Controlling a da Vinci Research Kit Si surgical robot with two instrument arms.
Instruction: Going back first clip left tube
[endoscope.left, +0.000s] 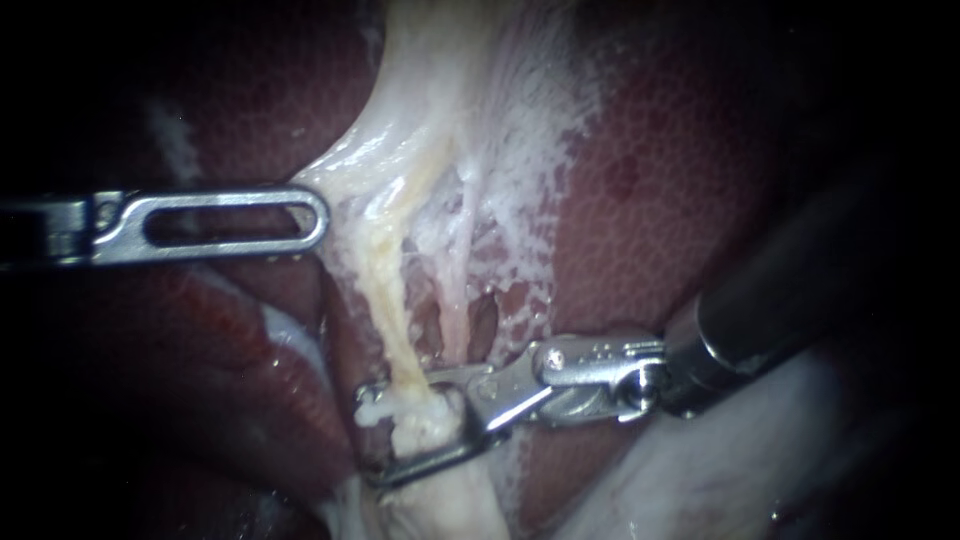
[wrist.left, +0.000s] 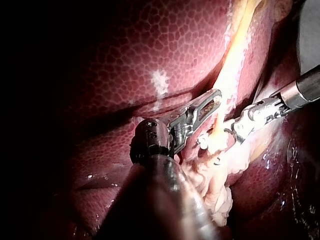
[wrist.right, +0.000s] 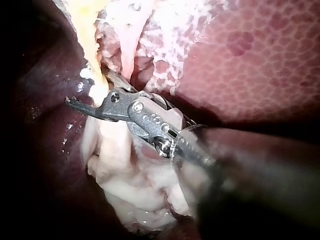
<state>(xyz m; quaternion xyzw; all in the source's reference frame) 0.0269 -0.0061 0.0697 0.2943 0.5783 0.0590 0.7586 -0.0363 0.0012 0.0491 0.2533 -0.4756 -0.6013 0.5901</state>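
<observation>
Right tool (endoscope.left: 368, 434) spread astride left tube (endoscope.left: 395, 320), gap plainest in endoscope view.

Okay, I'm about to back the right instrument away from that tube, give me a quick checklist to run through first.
1. Right instrument jaws apart: ok, a gap shows.
2. Tube free of those jaws: not ok, it lies between them.
3. Clip seated on the tube: cannot tell; only a small white bit shows beside the jaws.
4. Left instrument out of the withdrawal path: ok, it sits well apart, against pale tissue.
5. Liver around the site dry: ok, no bleeding shows.
</observation>
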